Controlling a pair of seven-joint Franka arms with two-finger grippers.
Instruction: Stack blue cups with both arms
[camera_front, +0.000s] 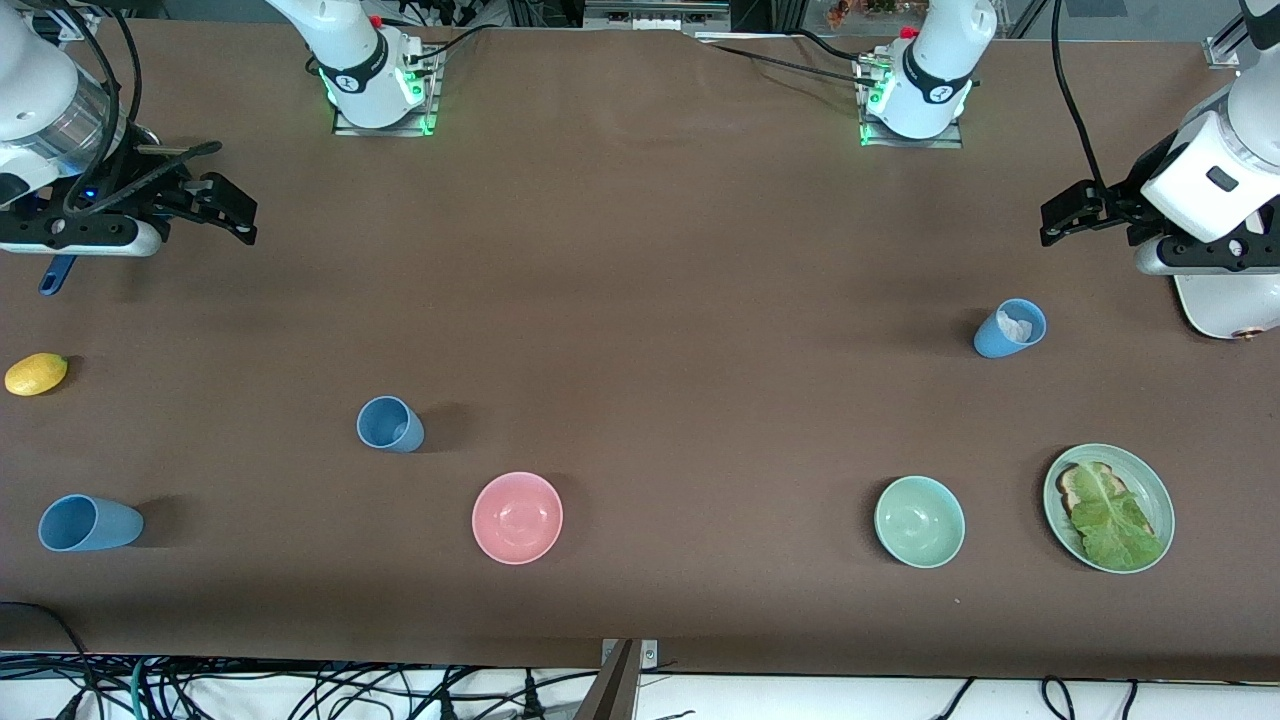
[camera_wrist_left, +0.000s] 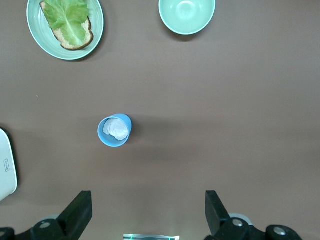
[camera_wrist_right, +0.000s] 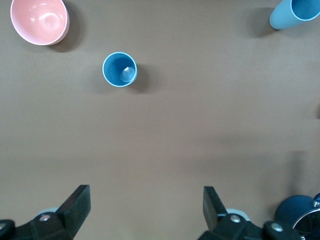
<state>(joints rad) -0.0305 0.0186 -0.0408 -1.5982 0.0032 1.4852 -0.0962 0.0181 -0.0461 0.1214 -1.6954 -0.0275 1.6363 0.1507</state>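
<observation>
Lowest in the front frame, near its bottom edge, sit four things in a row: a blue cup at the corner (camera_front: 88, 523) in the lower left, upright as far as I can tell, then the pink bowl (camera_front: 517, 517), the pale green bowl (camera_front: 919, 521), and a green plate (camera_front: 1160, 495) carrying toast and a lettuce leaf (camera_front: 1115, 518) in the lower right.

Higher in the frame than the pink bowl stands a second blue cup (camera_front: 390, 424), upright and empty, well apart from the corner cup. My right wrist view shows its open mouth from above (camera_wrist_right: 119, 69), with the pink bowl (camera_wrist_right: 39, 21) near it and the corner cup (camera_wrist_right: 294, 13) at the frame's upper right edge.

A third blue cup (camera_front: 1010, 327) stands in the right half of the front frame, farther from the camera than the green bowl. From my left wrist I see something white and crumpled (camera_wrist_left: 115, 129) inside it. The green bowl (camera_wrist_left: 187, 15) and the plate (camera_wrist_left: 97, 22) show along the top of that view.

My right gripper (camera_front: 222, 208) hangs over the upper left of the front frame, fingers spread wide with nothing between them (camera_wrist_right: 145, 210). A yellow lemon (camera_front: 36, 373) lies on the table at the left edge, below that gripper in the frame.

My left gripper (camera_front: 1062, 218) hangs over the upper right, also spread wide and empty (camera_wrist_left: 149, 212).
</observation>
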